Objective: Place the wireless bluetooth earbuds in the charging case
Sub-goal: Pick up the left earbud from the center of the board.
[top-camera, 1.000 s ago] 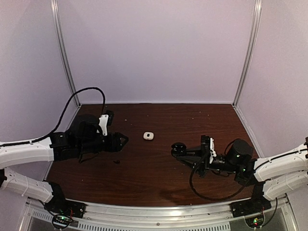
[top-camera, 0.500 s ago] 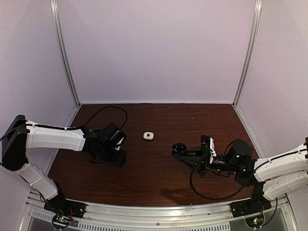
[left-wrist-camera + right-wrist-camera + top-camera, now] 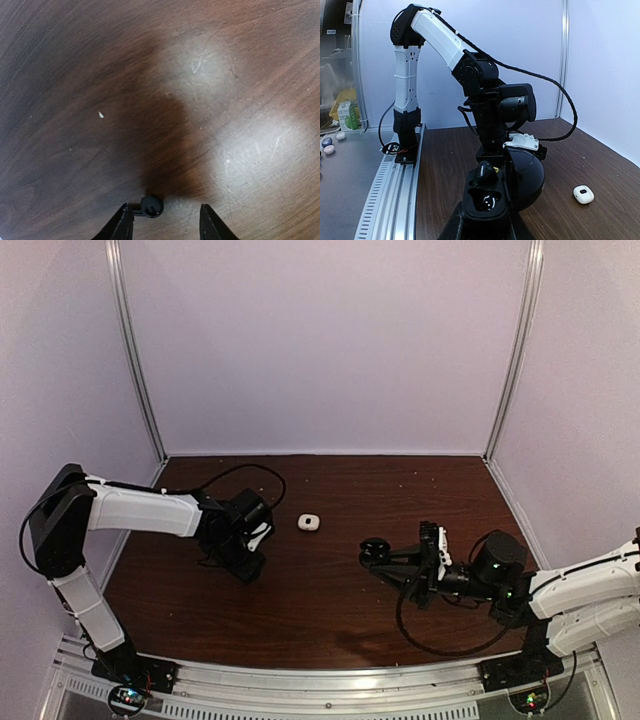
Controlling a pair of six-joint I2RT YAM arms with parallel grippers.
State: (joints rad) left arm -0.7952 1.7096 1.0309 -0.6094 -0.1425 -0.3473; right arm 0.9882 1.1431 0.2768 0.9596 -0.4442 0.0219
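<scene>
Your left claw (image 3: 165, 224) points straight down over the black bud (image 3: 151, 205). Its jaws are partly apart with the bud between them. The bud sits close to the finger on the left of the wrist view, with a clear gap to the other, so nothing is gripped yet. Coming from above makes sense: the bud lies loose on the flat table (image 3: 330, 615), and a tip can drop on each side of it. Because the bud is off-centre, I judge that closing may push it sideways before both tips bite. Centre the claw if you can.

Your right claw (image 3: 385, 558) is clamped on the black case (image 3: 495, 197) and holds it well above the wood. The lid is swung back and the pockets face up, which looks like a way to offer the case for loading. Something glossy shows in one pocket, but you cannot tell whether it is a seated bud.

For room, the bud lies well in from every table edge, and bare wood runs between it and the black case. The white case (image 3: 308, 523) looks closed and sits farther back, beside that line and not on it. Watch the cable loop (image 3: 430, 640) under your right arm, near the front edge.
</scene>
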